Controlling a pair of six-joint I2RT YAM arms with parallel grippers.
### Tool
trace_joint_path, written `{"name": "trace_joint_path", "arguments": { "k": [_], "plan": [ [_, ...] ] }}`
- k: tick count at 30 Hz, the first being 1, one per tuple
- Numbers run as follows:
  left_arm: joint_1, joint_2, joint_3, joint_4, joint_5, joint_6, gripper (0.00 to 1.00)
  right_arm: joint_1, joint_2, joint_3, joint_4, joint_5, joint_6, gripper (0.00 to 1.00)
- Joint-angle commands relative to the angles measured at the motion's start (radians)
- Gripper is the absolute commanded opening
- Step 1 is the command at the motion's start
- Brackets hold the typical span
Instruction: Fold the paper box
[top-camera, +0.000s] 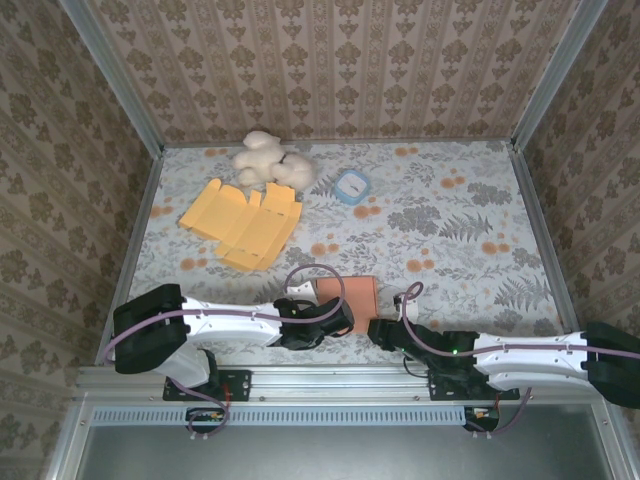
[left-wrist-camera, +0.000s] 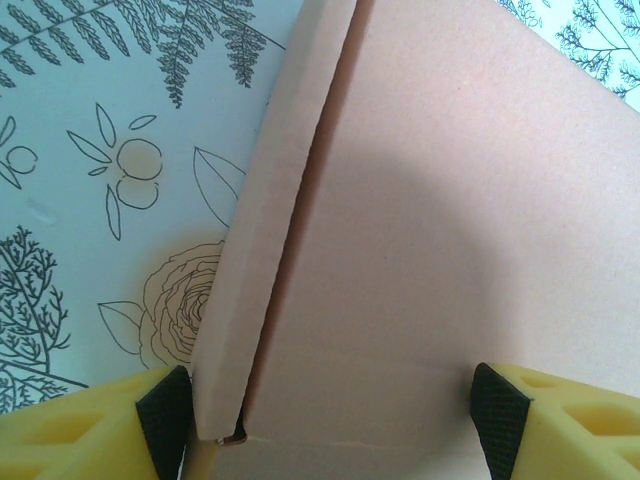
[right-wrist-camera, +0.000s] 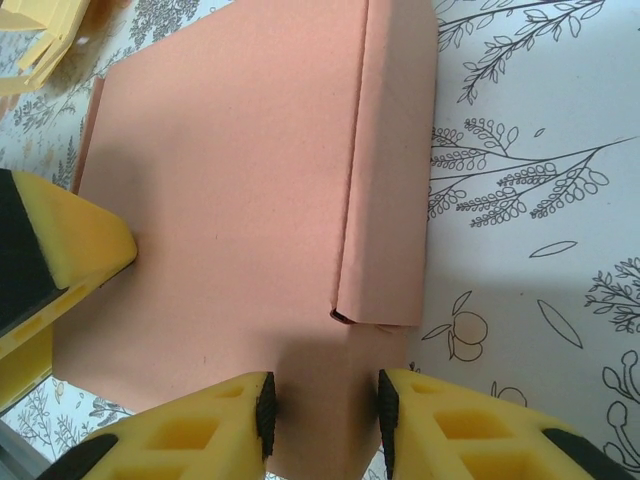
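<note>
The paper box (top-camera: 350, 295) is a flat salmon-pink carton lying on the floral tablecloth just ahead of both arms. My left gripper (top-camera: 335, 322) sits at its left edge. In the left wrist view this gripper (left-wrist-camera: 330, 425) stands open, its fingers wide apart over the box panel (left-wrist-camera: 420, 200), with a folded side strip (left-wrist-camera: 250, 260) by the left pad. My right gripper (right-wrist-camera: 325, 410) has its pads part open over the box's (right-wrist-camera: 230, 200) near right corner. A left-arm finger (right-wrist-camera: 70, 240) rests at the box's left edge.
A flat yellow cardboard blank (top-camera: 245, 220) lies at the back left, with a white plush toy (top-camera: 268, 160) behind it. A small blue-rimmed dish (top-camera: 352, 186) sits at the back centre. Patterned walls enclose the table on three sides.
</note>
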Motion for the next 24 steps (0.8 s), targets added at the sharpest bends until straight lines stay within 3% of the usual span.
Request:
{"name": "trace_joint_path", "arguments": {
  "k": [1, 24],
  "plan": [
    [-0.005, 0.021, -0.014, -0.012, 0.007, -0.018, 0.76, 0.004, 0.019, -0.015, -0.024, 0.048, -0.008, 0.34],
    [-0.005, 0.028, -0.024, -0.025, 0.009, -0.020, 0.76, 0.004, 0.161, 0.029, 0.014, 0.139, -0.036, 0.34]
  ]
}}
